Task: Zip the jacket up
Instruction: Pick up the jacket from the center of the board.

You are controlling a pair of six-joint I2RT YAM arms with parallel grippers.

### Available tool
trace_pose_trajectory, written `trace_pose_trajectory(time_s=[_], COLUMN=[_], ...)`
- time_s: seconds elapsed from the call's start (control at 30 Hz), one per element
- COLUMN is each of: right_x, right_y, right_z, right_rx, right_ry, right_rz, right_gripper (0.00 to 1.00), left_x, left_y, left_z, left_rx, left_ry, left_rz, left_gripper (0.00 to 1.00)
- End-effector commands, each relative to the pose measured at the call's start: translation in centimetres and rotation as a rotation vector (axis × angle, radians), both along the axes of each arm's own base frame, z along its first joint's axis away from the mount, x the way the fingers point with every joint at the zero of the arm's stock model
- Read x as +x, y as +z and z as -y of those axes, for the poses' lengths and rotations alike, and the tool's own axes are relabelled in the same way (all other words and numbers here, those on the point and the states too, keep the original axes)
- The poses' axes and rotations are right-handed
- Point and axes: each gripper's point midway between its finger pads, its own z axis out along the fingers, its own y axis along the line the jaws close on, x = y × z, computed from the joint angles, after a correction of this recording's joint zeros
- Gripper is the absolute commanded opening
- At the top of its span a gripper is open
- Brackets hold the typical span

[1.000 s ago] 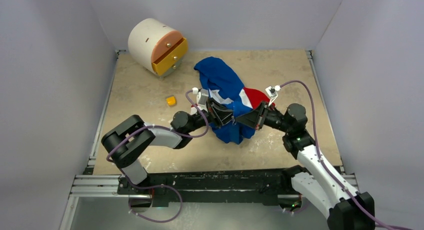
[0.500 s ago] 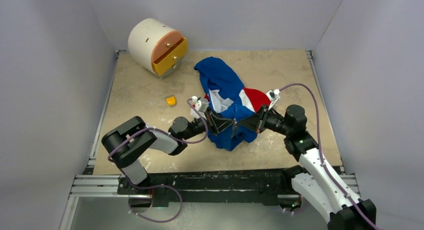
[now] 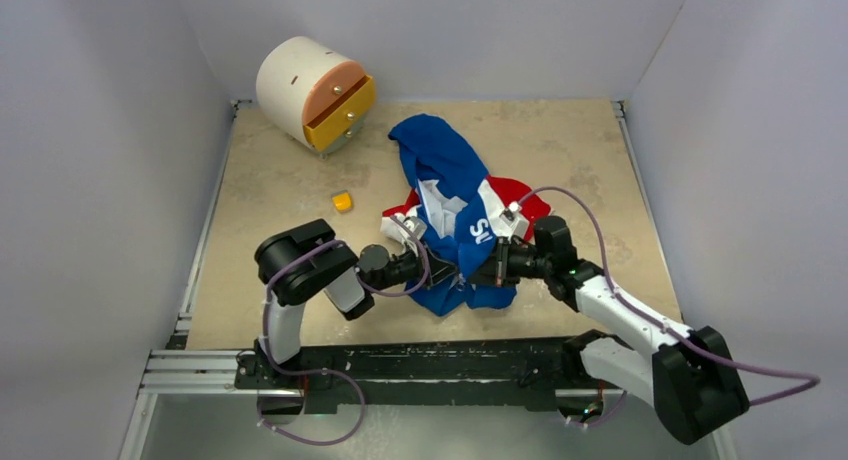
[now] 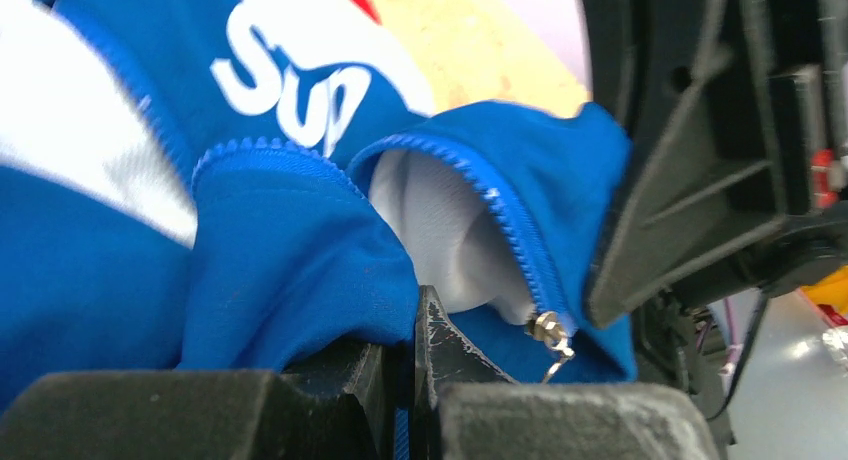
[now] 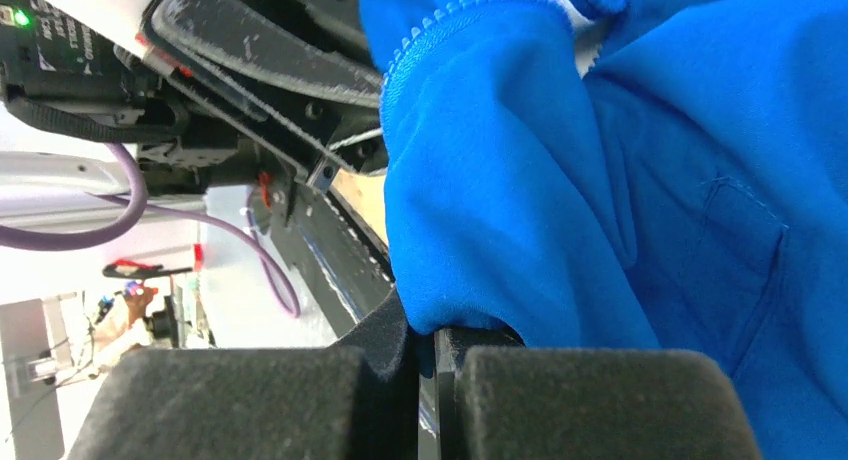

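Observation:
The royal-blue jacket (image 3: 452, 205) with white and red panels and white lettering lies crumpled on the table's middle. My left gripper (image 3: 437, 274) is shut on blue fabric at the jacket's near hem (image 4: 300, 280). A small metal zipper slider (image 4: 548, 330) hangs at the foot of the open blue zipper teeth, just right of my left fingers (image 4: 445, 345). My right gripper (image 3: 485, 270) is shut on a fold of the same blue fabric (image 5: 560, 200), facing the left gripper closely. The zipper stands open, showing white lining (image 4: 450, 230).
A white round drawer unit (image 3: 312, 88) with yellow and orange fronts stands at the back left. A small yellow block (image 3: 342, 201) lies left of the jacket. Grey walls close in the table's sides and back.
Both grippers have moved nearer to me and lower with the jacket's hem, staying close together. The jacket has spread, so white lettering now shows. Both arms have folded inward.

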Motion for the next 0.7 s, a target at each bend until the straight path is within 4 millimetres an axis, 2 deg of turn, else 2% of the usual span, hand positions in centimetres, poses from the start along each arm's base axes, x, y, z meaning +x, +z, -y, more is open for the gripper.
trace_pose_trajectory(time_s=[0.0,0.1,0.3,0.4,0.5,0.67], right_x=[0.7,0.8,1.3,1.6,1.8,1.9], right_y=[-1.4,-2.2,-1.4,-0.5,-0.1,0.5], right_z=[0.0,0.3,0.1,-0.2,-0.5,-0.6], right_rx=[-0.084,-0.114,-0.063,-0.011,0.034,0.100], right_ry=[-0.015,-0.026,-0.076,-0.123,-0.184,-0.284], right_rz=[0.014,-0.002,0.017,0.020,0.003,-0.029], right_gripper=[0.00,0.01,0.37,0.44,0.55,0.60], left_x=[1.0,0.8,0.5,0.5,0.4,0.3], left_y=[1.1,0.4,0.1,0.2,0.3,0.5], left_z=[-0.2,0.0,0.3,0.4,0.5,0.7], left_rx=[-0.073,-0.059,-0.052,-0.052,-0.056,-0.061], left_ry=[0.024,0.006,-0.019,-0.026,-0.037,-0.047], left_rz=[0.077,0.070,0.070,0.073,0.075,0.081], left_gripper=[0.00,0.00,0.00,0.00,0.00,0.00])
